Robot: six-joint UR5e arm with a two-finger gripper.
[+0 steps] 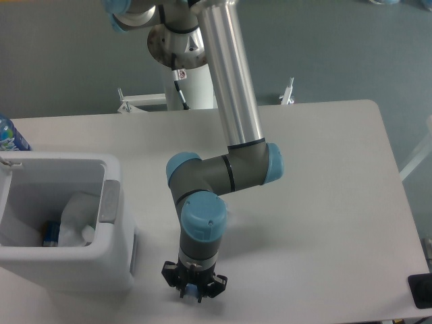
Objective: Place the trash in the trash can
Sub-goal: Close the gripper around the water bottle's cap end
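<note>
The trash can (pixel 119 251), a white bin with a grey handle piece (pixel 109 201), stands at the table's left. Inside it lies a crushed clear bottle (pixel 75 219) with a bluish cap (pixel 48 233). My gripper (pixel 193 292) points straight down at the table's front edge, to the right of the bin. Its fingers are drawn in around a small light-blue piece of trash (pixel 193 291), of which only a sliver shows between them. The wrist hides the rest of that piece.
A blue-labelled bottle (pixel 8 135) stands at the far left behind the bin. A black object (pixel 420 290) sits at the table's front right corner. The arm's elbow (pixel 226 172) hangs over the middle of the table.
</note>
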